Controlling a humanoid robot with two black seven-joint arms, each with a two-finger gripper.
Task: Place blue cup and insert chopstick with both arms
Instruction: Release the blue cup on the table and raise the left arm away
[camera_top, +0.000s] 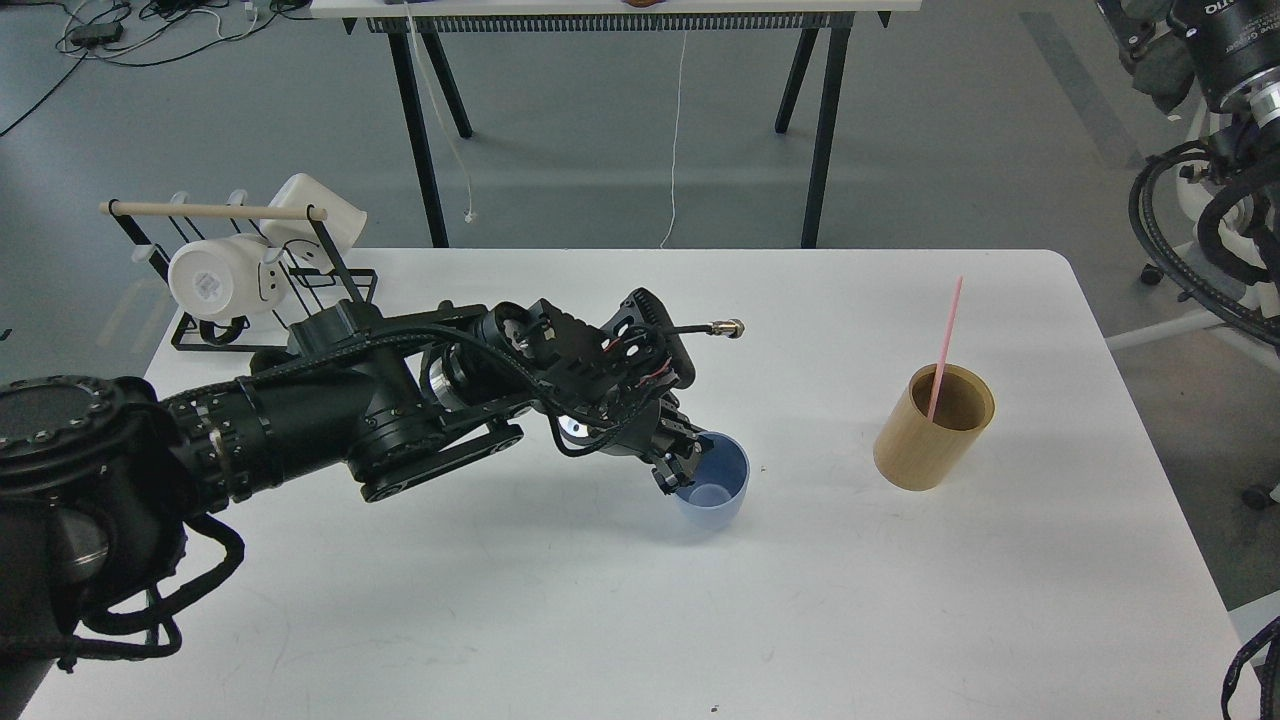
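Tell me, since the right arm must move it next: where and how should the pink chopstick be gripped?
Probably grip the pink chopstick on its bare upper stretch, above the rim of the tan wooden holder. Its lower end is hidden inside the holder, and it leans up and to the right, so the right hand best comes from above and lifts along that lean.

grey floor (900, 150), black-legged trestle table (815, 120) behind, cables (120, 30) in far corner.
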